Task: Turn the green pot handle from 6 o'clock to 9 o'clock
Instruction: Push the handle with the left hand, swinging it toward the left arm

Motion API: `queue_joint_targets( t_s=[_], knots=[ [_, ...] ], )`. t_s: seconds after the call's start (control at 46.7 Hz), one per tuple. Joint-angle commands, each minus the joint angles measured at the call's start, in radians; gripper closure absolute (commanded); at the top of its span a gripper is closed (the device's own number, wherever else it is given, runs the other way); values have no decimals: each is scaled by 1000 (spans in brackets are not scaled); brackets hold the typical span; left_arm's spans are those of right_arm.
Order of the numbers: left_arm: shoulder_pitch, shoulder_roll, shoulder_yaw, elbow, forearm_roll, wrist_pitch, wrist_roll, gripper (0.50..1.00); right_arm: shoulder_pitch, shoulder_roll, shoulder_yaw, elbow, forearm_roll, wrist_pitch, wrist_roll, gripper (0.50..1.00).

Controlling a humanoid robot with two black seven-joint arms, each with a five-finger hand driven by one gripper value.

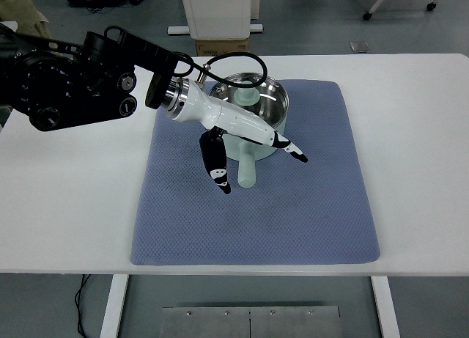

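Left hand [245, 144] open over green pot [272, 107]; no legible writing.

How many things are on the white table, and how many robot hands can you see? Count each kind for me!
Pot, pale green with its handle toward the near edge: 1
Mat, blue-grey, under the pot: 1
Robot hand, the left one, white with black fingertips, over the pot: 1
Total: 3

Blue mat [308, 213] on white table [66, 206]
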Motion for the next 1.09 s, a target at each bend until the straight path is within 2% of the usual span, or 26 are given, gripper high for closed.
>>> queue_joint_targets(
  t_s=[0.0,0.257,0.749,0.963,1.07],
  knots=[
    [-10,-17,22,-1,11,-13,22,500,0,0,0,0,0,0,0,500],
    [-20,-39,63,-1,86,-53,31,500,0,0,0,0,0,0,0,500],
    [-21,-74,65,5,148,-53,32,500,0,0,0,-1,0,0,0,500],
    [-9,-100,73,15,194,-50,86,500,0,0,0,0,0,0,0,500],
    [-4,-111,74,20,214,-50,91,500,0,0,0,0,0,0,0,500]
  ],
)
